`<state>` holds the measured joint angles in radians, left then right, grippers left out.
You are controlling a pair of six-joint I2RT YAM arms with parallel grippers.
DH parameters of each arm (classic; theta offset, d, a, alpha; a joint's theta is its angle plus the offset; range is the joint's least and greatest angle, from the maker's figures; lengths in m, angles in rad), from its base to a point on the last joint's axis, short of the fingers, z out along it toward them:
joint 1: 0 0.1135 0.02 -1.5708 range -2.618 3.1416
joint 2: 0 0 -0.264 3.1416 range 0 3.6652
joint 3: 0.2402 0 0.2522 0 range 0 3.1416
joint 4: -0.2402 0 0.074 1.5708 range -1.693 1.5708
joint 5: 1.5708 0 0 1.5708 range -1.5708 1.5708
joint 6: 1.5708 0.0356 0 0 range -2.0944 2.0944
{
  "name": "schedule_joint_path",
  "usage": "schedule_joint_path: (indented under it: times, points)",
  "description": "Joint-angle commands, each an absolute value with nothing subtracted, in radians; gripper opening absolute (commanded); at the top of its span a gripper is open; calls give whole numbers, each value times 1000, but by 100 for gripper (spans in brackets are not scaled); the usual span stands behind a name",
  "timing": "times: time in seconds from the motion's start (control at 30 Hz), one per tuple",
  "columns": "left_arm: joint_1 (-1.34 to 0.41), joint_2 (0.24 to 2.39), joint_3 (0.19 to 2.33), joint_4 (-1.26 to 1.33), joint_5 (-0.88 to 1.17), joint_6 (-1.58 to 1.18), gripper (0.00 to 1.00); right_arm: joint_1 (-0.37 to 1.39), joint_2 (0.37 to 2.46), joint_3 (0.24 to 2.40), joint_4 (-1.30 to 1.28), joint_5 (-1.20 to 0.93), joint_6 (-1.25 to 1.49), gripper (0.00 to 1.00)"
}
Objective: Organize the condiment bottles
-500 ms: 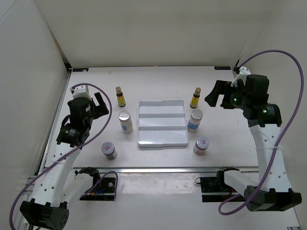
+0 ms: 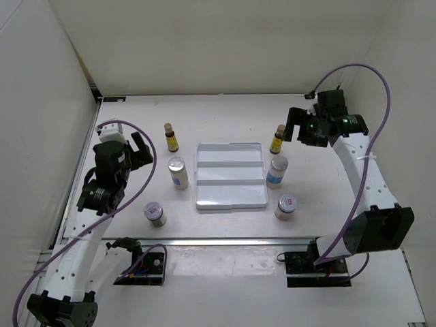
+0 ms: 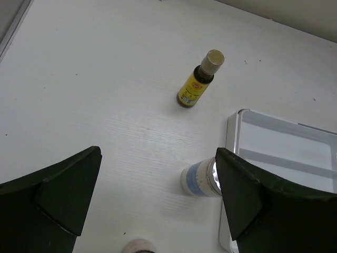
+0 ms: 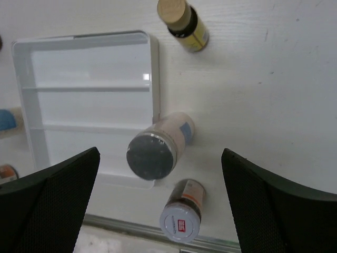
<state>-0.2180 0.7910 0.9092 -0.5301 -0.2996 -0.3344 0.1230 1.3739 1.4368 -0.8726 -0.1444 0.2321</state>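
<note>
So the left gripper (image 2: 141, 152) is spread wide, hanging left of its three upright bottles: brown bottle (image 2: 171, 137), silver-lidded cylinder (image 2: 178, 172), red-marked jar (image 2: 154, 212), all beside the white tray (image 2: 230, 204). The tray's far side mirrors that. The right gripper (image 2: 298, 127), also wide open, sits just right of the right brown bottle (image 2: 277, 139), which stands upright. I'd guess that arm goes first.

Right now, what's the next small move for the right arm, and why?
Probably lower the right gripper straight down around the right brown bottle. In the right wrist view that bottle's lid sits roughly in line with the gap between the wide-open fingers, so little sideways correction looks needed. The gripper holds nothing, and no bottle is in the tray yet.
</note>
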Motion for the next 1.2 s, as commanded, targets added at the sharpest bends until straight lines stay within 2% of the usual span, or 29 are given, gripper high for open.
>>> schedule_joint_path:
  times: [0.0,0.1,0.33,0.4,0.53,0.57,0.67,1.17]
  points:
    - [-221,798,902,-534,-307,-341,100,160,1433,1538,-827,75,261,100]
    - [-221,798,902,-534,-307,-341,100,161,1486,1560,-816,117,278,100]
    - [-221,816,902,-534,-307,-341,100,172,1586,1615,-761,-20,236,100]
    - [-221,816,902,-534,-307,-341,100,181,1586,1627,-735,-11,225,94]
    - [-221,816,902,-534,-307,-341,100,181,1687,1707,-756,35,192,91]
    - [-221,816,902,-534,-307,-341,100,181,1707,1723,-756,49,192,85]
    - [-221,825,902,-534,-307,-341,100,181,1775,1753,-772,49,192,77]
    - [-221,854,911,-534,-307,-341,100,190,1945,1784,-738,67,201,64]
